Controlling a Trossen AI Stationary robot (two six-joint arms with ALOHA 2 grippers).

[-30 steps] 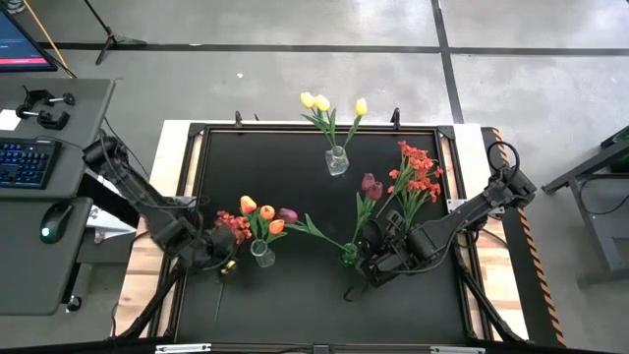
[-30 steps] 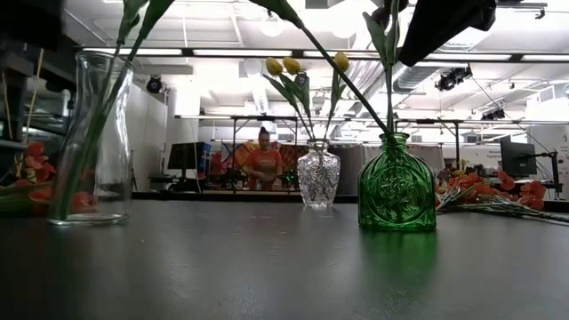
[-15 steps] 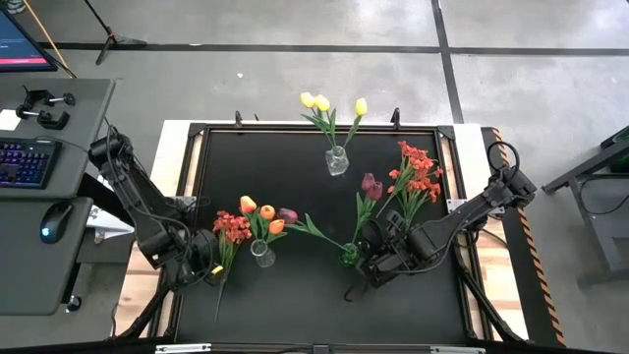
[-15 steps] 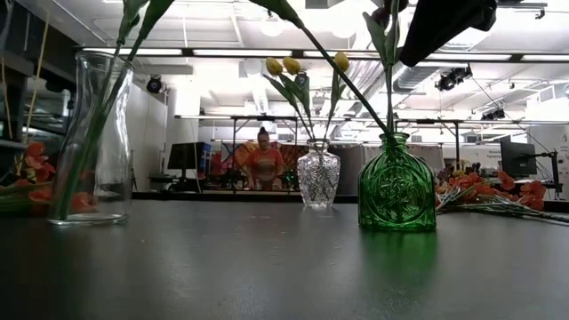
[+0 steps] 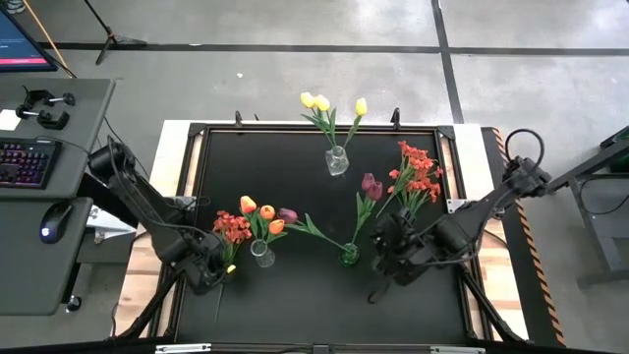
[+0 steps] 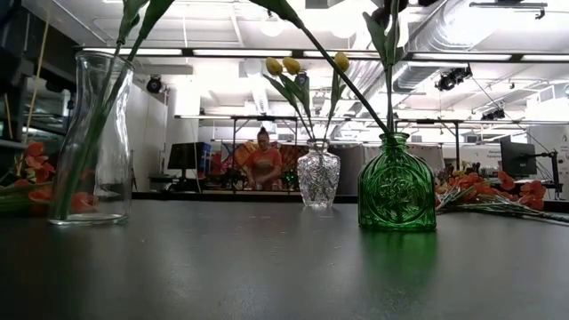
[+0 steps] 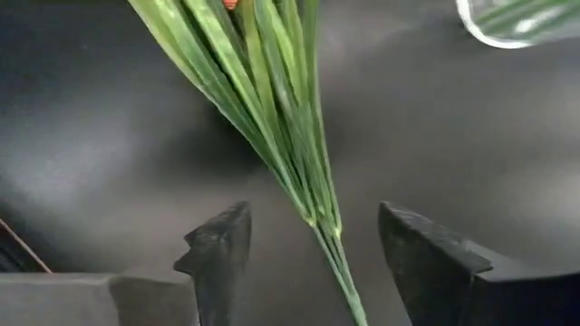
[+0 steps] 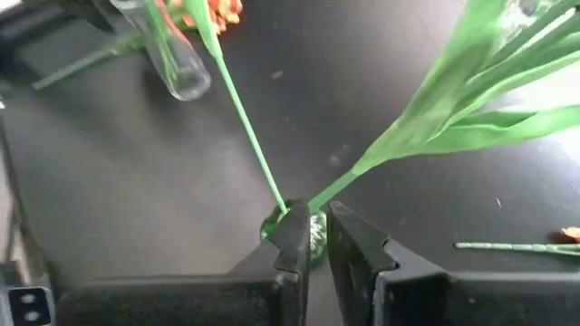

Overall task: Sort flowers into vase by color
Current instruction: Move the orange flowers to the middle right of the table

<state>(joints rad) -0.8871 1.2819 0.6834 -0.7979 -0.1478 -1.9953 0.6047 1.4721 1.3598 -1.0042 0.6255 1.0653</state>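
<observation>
A red flower bunch [image 5: 233, 226] lies on the black table left of a tall clear vase [image 5: 260, 254] that holds orange tulips [image 5: 266, 212]. My left gripper [image 7: 317, 263] hangs open over the bunch's green stems [image 7: 285, 154], one finger on each side and not touching them. A green vase [image 5: 350, 256] holds maroon tulips [image 5: 371, 185]. My right gripper [image 8: 319, 231] is nearly shut and empty, just right of and above this vase. Yellow tulips [image 5: 319, 102] stand in a crystal vase [image 5: 336, 160] at the far middle.
A second red bunch [image 5: 418, 177] lies flat near the table's right edge, and a loose stem [image 8: 517, 246] lies nearby. A desk with keyboard and mouse [image 5: 54, 221] stands left of the table. A person [image 6: 264, 164] stands in the room behind.
My left gripper has turned about its wrist and sunk a little toward the near edge over the red bunch's stems. My right gripper has risen and drawn back from the green vase toward the table's right edge, leaving the low view.
</observation>
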